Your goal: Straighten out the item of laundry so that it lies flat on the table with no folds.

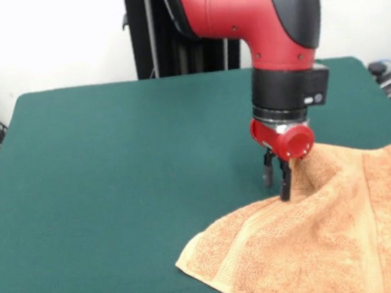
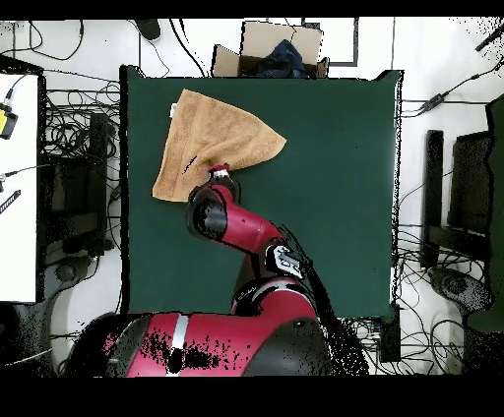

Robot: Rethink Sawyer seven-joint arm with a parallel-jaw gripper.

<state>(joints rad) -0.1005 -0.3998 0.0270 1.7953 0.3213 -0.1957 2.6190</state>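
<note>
Step in hand, as judged: a pull on the towel (image 1: 319, 235) to spread it; the task is not yet done, since the cloth is raised into a peak at the gripper (image 1: 277, 179) and creases run down from that peak.

Front view, left to right. Left of the gripper only bare table (image 1: 115, 184) is seen. Below and to the left of the gripper the towel's near corner is laid flat on the felt, a border band visible along that edge. At the gripper the cloth is lifted; the fingers (image 1: 284, 182) are seen almost fully apart, and the right one is pressed against the raised fold. Cloth is not pinched between them. Right of the gripper the towel is draped downward and outward, a second border band running along the far right side, and the cloth is cut off by the picture's edge.

Overhead view: the towel (image 2: 212, 138) is seen as a skewed, roughly triangular patch, so part of it is probably doubled under. It lies near one side of the table (image 2: 335, 197), just beyond the gripper (image 2: 219, 169), which is set at its nearer edge.

Next move, as judged: the raised edge to be drawn away from the flat corner and lowered, kept low so the cloth is dragged open rather than bunched
</note>
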